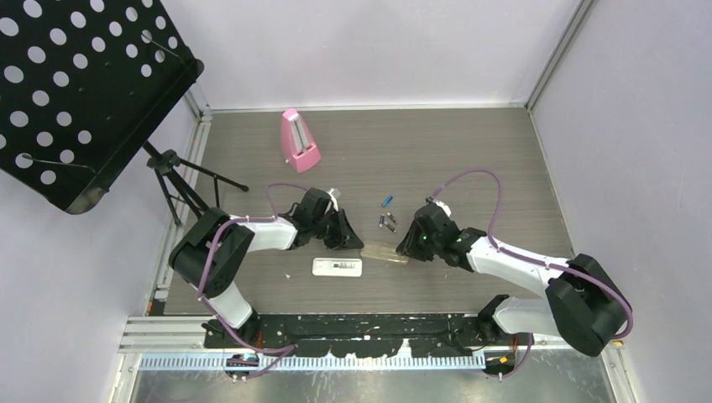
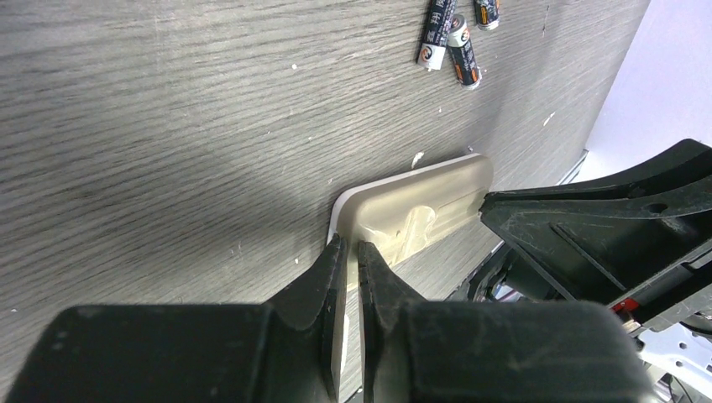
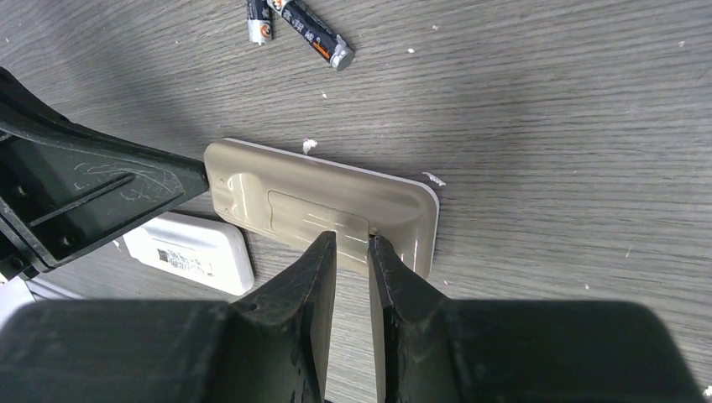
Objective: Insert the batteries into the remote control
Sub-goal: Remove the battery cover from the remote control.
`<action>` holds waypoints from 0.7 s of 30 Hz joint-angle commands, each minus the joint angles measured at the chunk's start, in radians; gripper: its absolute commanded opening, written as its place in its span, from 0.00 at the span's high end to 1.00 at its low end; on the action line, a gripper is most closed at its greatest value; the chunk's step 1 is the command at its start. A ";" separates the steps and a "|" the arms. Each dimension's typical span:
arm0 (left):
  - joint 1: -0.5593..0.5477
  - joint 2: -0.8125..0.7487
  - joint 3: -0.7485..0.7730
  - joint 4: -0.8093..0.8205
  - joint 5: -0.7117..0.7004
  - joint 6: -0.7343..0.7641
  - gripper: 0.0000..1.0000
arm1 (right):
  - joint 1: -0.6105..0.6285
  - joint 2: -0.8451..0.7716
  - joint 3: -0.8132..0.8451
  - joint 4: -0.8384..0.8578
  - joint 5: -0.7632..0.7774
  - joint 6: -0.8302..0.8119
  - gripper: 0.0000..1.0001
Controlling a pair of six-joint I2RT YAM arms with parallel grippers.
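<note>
A beige remote control (image 1: pixel 385 252) lies back-up on the table between both grippers. My left gripper (image 2: pixel 351 248) is shut, its tips against the remote control's (image 2: pixel 420 210) near end, with nothing between the fingers. My right gripper (image 3: pixel 353 239) stands slightly open, its tips resting on the remote control's (image 3: pixel 319 201) back at the edge of the battery cover (image 3: pixel 315 220). The batteries lie loose beyond the remote: a blue one (image 1: pixel 387 201) and dark ones (image 1: pixel 386 222). The dark ones also show in the left wrist view (image 2: pixel 445 42) and in the right wrist view (image 3: pixel 315 38).
A white remote (image 1: pixel 337 267) lies to the left of the beige one, slightly nearer the front, seen again as the white remote (image 3: pixel 189 252) in the right wrist view. A pink metronome (image 1: pixel 298 138) stands at the back. A black perforated music stand (image 1: pixel 75 92) on its tripod (image 1: pixel 180 189) overhangs the left side.
</note>
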 commanded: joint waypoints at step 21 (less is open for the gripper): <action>-0.039 -0.004 -0.009 -0.195 -0.172 0.056 0.89 | 0.015 -0.044 0.099 -0.046 0.189 0.003 0.72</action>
